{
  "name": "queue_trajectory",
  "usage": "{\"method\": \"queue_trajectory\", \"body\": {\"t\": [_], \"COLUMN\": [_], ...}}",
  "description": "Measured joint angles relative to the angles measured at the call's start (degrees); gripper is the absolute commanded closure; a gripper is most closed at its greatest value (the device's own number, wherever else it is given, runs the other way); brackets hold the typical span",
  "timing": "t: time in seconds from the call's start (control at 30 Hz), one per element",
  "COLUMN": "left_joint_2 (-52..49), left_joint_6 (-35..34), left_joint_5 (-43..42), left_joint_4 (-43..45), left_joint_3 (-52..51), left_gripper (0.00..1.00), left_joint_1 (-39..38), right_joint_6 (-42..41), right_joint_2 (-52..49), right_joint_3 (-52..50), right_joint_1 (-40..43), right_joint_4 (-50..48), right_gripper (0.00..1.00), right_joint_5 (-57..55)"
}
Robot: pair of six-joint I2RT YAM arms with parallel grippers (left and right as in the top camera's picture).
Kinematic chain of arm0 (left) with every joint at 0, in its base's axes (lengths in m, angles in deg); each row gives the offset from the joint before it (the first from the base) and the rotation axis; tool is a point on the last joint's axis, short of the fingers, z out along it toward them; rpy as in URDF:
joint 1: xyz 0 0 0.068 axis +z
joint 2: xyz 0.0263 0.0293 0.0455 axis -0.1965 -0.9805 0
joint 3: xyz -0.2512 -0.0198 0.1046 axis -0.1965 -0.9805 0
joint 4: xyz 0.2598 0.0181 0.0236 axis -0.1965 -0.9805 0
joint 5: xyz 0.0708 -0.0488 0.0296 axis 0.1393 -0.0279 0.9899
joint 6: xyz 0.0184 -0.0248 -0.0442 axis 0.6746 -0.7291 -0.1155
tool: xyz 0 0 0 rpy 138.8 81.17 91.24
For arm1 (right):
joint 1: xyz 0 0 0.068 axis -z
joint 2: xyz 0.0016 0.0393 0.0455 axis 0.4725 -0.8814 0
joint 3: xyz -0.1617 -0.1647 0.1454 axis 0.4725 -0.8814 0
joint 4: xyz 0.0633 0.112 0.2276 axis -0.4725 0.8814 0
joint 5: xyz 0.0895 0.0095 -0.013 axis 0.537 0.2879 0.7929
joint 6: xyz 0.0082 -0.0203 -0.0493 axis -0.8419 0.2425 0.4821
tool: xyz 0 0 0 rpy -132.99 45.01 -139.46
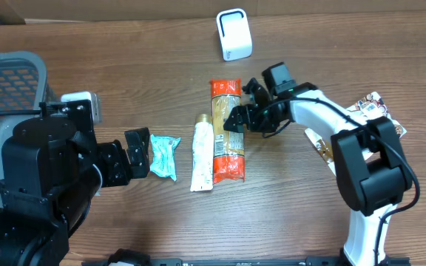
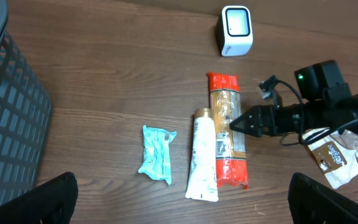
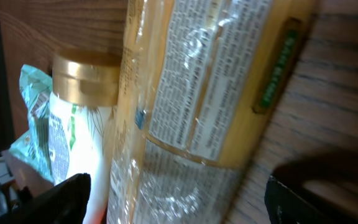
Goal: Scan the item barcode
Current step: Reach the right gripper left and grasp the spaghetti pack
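Observation:
A long spaghetti packet (image 1: 226, 133) with orange ends lies at the table's middle, label up (image 3: 210, 93). My right gripper (image 1: 235, 118) hangs low over its middle, open, one finger over the packet (image 3: 179, 199) and the other to its right. A white tube (image 1: 203, 157) with a gold cap (image 3: 86, 78) lies along the packet's left side. Left of it sits a teal packet (image 1: 164, 157). My left gripper (image 1: 139, 154) is open just left of that teal packet, holding nothing (image 2: 191, 202). The white scanner (image 1: 234, 34) stands at the far middle.
A grey mesh basket (image 1: 6, 89) fills the left edge, close to the left arm. A brown and white snack bag (image 1: 376, 111) lies at the right beside the right arm's base. The scanner (image 2: 236, 30) faces the items.

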Motion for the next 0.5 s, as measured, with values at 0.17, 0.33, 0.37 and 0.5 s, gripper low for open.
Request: {"method": "queue_trajectory", "body": {"t": [0.17,0.33,0.37,0.5], "left_joint_2": [0.0,0.0,0.0,0.0], "left_joint_6": [0.0,0.0,0.0,0.0], "left_joint_5": [0.0,0.0,0.0,0.0], "left_joint_4": [0.0,0.0,0.0,0.0], "left_joint_3": [0.0,0.0,0.0,0.0], "left_gripper": [0.0,0.01,0.0,0.0], "left_joint_1": [0.0,0.0,0.0,0.0], "right_joint_6": [-3.8,-7.8,-8.0,-10.0], "right_joint_2": [-0.7,-1.8,-2.0,-2.9], "right_joint_3": [0.7,1.0,1.0,1.1], "right_joint_1": [-2.4,-3.0,-3.1,-3.5], "right_joint_4": [-1.9,-3.4,-3.7,-4.3], "right_gripper": [0.22,0.47,0.51,0.68], "right_joint_5": [-2.6,-3.7,-3.5,-2.7]}}
